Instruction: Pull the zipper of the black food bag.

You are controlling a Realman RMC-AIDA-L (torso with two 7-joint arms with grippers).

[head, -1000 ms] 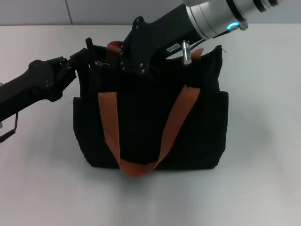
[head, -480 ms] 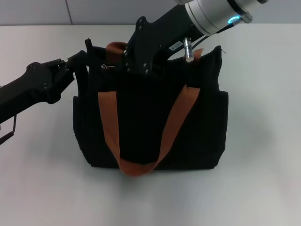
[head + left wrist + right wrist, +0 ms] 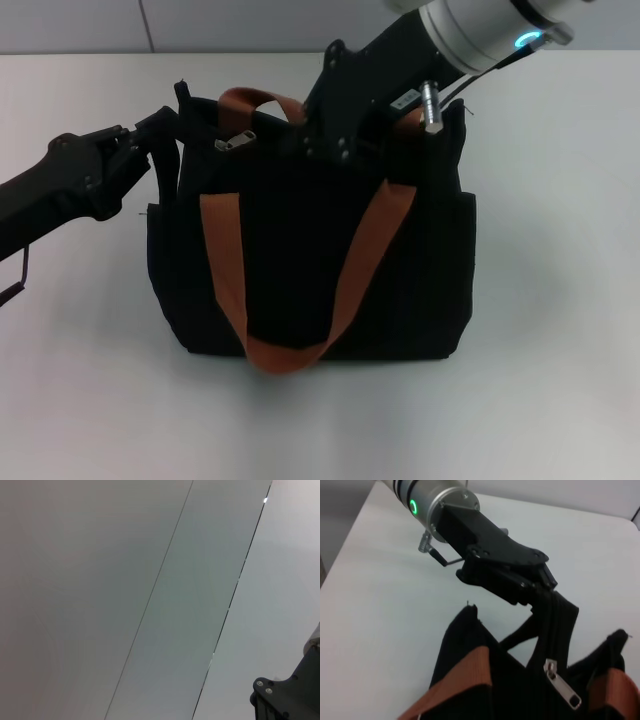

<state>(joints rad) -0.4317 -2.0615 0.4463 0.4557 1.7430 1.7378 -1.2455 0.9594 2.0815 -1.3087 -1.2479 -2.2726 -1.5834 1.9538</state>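
The black food bag [image 3: 300,270] stands upright on the white table, its orange handles hanging down the front. My left gripper [image 3: 172,122] is shut on the bag's upper left corner; the right wrist view shows it [image 3: 542,585] pinching the fabric end of the zip track. The zipper [image 3: 233,141] is a silver pull tab lying loose on the top edge, a short way from that corner, with nothing holding it [image 3: 562,684]. My right gripper [image 3: 325,135] hovers over the middle of the bag's top, to the right of the pull tab; its fingertips are hidden against the black fabric.
A rear orange handle [image 3: 255,98] arches over the top between the pull tab and the right gripper. The white table [image 3: 560,300] spreads around the bag. The left wrist view shows only pale wall panels and a dark arm part [image 3: 282,697].
My right gripper has moved to the right along the bag's top, away from the pull tab. The bag's top has shifted a little and the rear handle shows more. The left gripper keeps its hold.
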